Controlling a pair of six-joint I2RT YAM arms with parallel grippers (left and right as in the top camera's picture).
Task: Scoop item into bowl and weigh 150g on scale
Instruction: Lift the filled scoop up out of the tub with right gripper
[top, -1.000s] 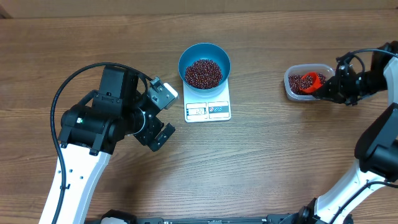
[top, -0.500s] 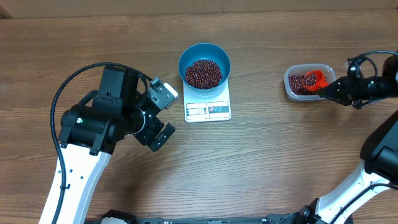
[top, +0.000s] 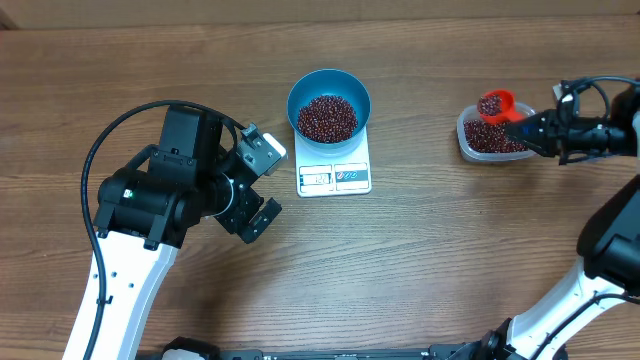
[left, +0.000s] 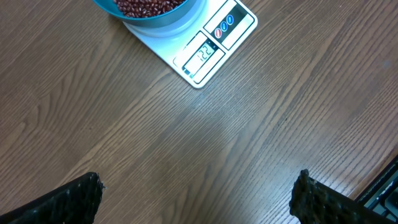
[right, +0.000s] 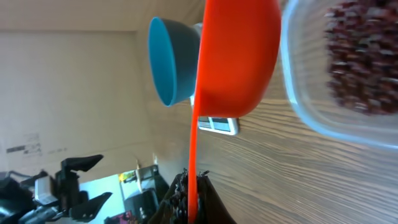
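Left of the scale (top: 335, 178), your left gripper (top: 270, 182) stands wide and empty. The blue bowl (top: 293, 104) on the scale holds heaped beans (top: 327, 117). Your right gripper (top: 530, 127) clamps the handle of the orange scoop (top: 495, 104), which is loaded and above the far edge of the clear container (top: 463, 140).

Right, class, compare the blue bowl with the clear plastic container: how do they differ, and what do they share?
The blue bowl is round and opaque; the clear container is a see-through rounded rectangle. The bowl sits on the white scale; the container rests directly on the table. An orange scoop hangs by the container's edge, none near the bowl. Both hold red-brown beans.
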